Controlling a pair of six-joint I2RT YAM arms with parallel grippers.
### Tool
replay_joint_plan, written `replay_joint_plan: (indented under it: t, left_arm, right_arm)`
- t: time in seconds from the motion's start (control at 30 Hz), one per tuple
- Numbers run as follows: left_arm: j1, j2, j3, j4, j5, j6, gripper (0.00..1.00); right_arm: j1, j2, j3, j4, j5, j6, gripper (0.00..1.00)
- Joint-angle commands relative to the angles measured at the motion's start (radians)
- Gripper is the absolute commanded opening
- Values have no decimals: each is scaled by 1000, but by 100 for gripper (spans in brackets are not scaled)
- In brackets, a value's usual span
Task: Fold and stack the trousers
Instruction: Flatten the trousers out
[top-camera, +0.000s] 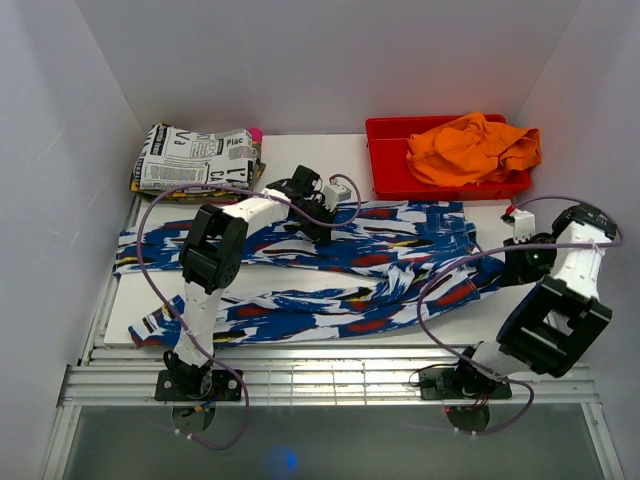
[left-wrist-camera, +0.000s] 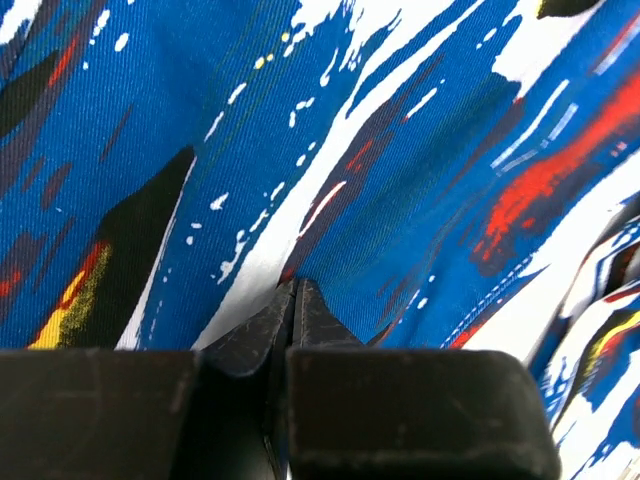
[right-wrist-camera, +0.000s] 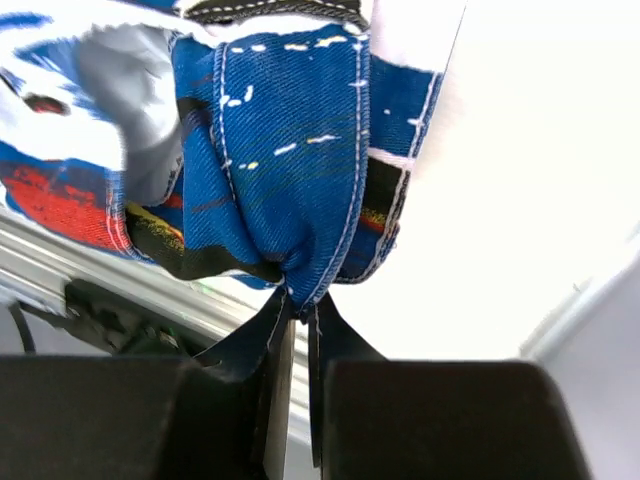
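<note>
Across the middle of the counter (top-camera: 125, 295): the trousers (top-camera: 330, 290) lie spread out, legs to the left, waist end to the right, not folded yet.

Left gripper (left-wrist-camera: 295, 300) sits in the middle of the far leg's width, around mid-length. Its jaws are pressed together with a nip of blue cloth at the tips. Looks like a grip, though it is thin.

Right gripper (right-wrist-camera: 298, 305) is at the waist end, clamped on a thick gathered bunch with a stitched seam in it. That hold is solid.

Two pinch points along the same garment probably mean a lift and fold-over, likely bringing one end or edge across the rest.

Around it:
- Newspaper-print folded cloth (top-camera: 195, 158) at the back left, just beyond the leg ends. It reads as the stack spot.
- Red tray (top-camera: 390, 150) with orange cloth (top-camera: 475, 148) at the back right, close behind the waist end.

Obstacles: the tray rim sits near the right arm's swing, and the arm cables loop over the cloth.
</note>
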Motion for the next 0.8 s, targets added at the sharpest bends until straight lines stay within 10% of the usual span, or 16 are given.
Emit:
replay_joint_plan:
  t: [0.0, 0.27, 0.4, 0.43, 0.77]
  left_arm:
    - [7, 70, -14, -70, -80, 26, 11]
    - [7, 76, -14, -94, -80, 50, 7]
    - [7, 32, -12, -103, -41, 60, 15]
    - [7, 18, -6, -108, -27, 57, 24]
    - [72, -266, -31, -324, 105, 138, 80]
  right_arm:
    - [-9, -131, -4, -99, 119, -136, 8]
    - [-9, -240, -293, -150, 449, -342, 13]
    - [-13, -234, -205, -149, 393, -361, 84]
    - [-13, -201, -164, -149, 343, -350, 89]
    - [99, 203, 291, -139, -49, 49, 74]
